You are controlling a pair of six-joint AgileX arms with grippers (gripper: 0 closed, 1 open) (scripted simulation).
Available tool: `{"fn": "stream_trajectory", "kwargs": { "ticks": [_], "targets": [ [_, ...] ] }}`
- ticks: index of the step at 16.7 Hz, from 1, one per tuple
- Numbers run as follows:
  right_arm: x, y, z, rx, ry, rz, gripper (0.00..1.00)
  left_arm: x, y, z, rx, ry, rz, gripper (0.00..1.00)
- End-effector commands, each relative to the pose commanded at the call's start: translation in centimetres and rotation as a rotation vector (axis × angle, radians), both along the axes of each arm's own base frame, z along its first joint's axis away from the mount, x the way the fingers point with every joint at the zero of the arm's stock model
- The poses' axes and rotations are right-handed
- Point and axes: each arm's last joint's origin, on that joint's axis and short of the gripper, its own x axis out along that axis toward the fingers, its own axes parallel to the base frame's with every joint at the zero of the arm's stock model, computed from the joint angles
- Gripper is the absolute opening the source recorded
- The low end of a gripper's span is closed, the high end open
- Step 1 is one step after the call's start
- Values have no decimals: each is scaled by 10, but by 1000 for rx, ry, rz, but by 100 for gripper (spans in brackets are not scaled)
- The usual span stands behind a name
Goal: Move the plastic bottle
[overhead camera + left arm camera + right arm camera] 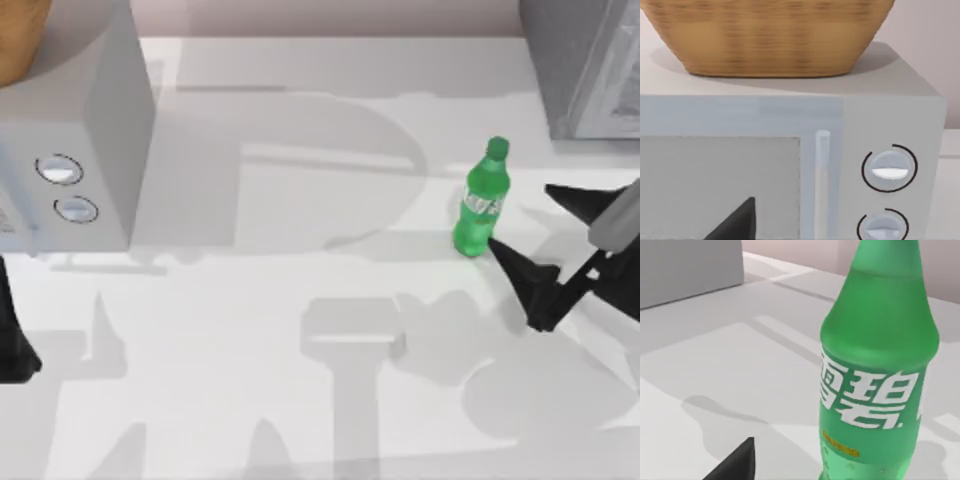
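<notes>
At table right, right claw [530,225] gapes wide beside the upright plastic bottle [480,200], one fingertip [497,249] near its base.

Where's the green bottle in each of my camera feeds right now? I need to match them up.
Top view: the plastic bottle stands upright right of centre, just ahead of the open right hand.
Left wrist view: not there; this one faces a microwave with a basket on top.
Right wrist view: the bottle is close up, label facing the camera.
Shared landmark: the bottle's white-lettered label in the top and right wrist views.
</notes>
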Motion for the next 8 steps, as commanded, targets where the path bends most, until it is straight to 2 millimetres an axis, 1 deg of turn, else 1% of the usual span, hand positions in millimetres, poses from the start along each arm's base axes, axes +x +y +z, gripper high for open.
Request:
{"fn": "stream_trajectory", "kwargs": {
  "ticks": [3, 5, 7, 8],
  "targets": [
    [27, 25, -4, 0, -1, 0, 100, 0, 0, 0, 0, 0, 0, 100],
    [40, 41, -5, 1, -2, 0, 100, 0, 0, 0, 0, 0, 0, 100],
    [47, 51, -6, 0, 0, 0, 100, 0, 0, 0, 0, 0, 0, 100],
    [47, 52, -6, 0, 0, 0, 100, 0, 0, 0, 0, 0, 0, 100]
  ]
}}
